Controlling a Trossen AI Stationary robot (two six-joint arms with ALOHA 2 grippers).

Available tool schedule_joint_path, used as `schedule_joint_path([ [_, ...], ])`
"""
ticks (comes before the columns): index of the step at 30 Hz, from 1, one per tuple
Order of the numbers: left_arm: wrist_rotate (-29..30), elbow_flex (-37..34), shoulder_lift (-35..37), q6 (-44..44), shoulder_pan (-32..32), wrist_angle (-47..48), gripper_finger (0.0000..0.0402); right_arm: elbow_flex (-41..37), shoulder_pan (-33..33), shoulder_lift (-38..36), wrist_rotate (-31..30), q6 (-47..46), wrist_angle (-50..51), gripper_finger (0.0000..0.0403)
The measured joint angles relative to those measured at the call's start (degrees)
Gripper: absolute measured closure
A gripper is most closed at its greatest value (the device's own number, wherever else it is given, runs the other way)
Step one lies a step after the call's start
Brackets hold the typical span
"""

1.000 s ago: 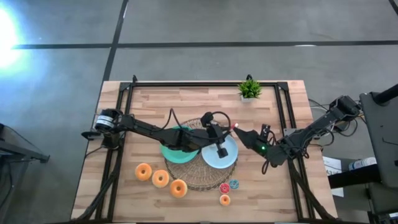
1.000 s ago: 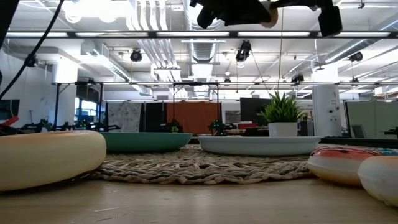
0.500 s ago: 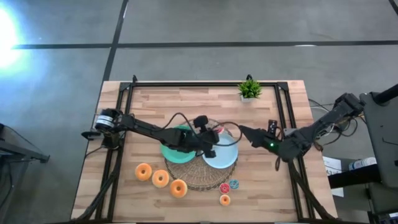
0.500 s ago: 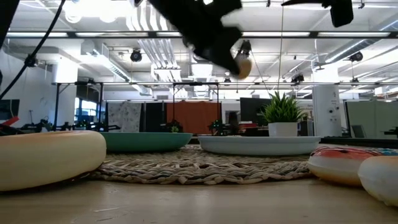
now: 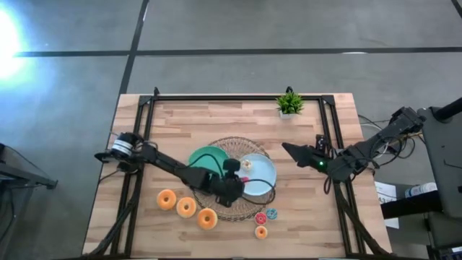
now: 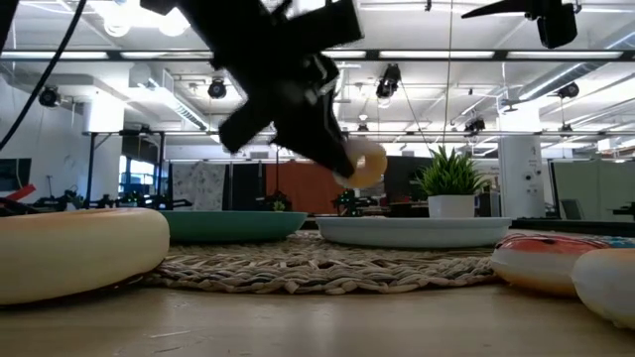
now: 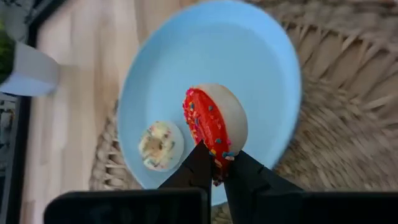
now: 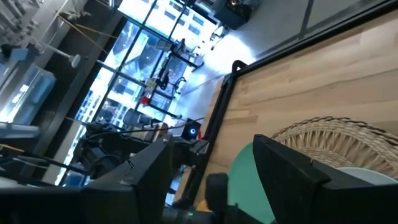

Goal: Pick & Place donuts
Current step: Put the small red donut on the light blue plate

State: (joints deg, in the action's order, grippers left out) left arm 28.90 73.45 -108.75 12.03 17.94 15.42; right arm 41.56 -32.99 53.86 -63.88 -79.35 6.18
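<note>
Butcher-block worktop (image 5: 216, 119) fills mid-frame, a woven mat (image 5: 229, 211) at centre carrying a green plate (image 5: 203, 157) and a light-blue plate (image 7: 249, 56). Left hand (image 7: 214, 174), at lower centre, pinches a red-frosted donut (image 7: 214, 127) above that blue plate, beside a pale donut (image 7: 160, 144) already there. Placing appears under way; next, lower and release. Right hand (image 8: 211, 168) waits with fingers wide at right. Three large donuts (image 5: 186, 208) lie lower left.

Woven mat (image 7: 348, 124) rough (straw-like); table (image 5: 216, 115) matt wood.
</note>
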Motion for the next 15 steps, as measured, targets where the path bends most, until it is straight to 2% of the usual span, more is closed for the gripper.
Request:
schedule_joint_path([
  [8,-0.3,3.1,-5.8,0.1,-2.0,-0.7,0.0396,0.0,0.0,0.5,0.9,0.0,0.1,0.0188],
  [15,-0.2,8.3,-10.1,-0.1,-2.4,8.3,0.0396,-0.1,-0.2,0.6,3.2,-0.2,0.0,0.0188],
])
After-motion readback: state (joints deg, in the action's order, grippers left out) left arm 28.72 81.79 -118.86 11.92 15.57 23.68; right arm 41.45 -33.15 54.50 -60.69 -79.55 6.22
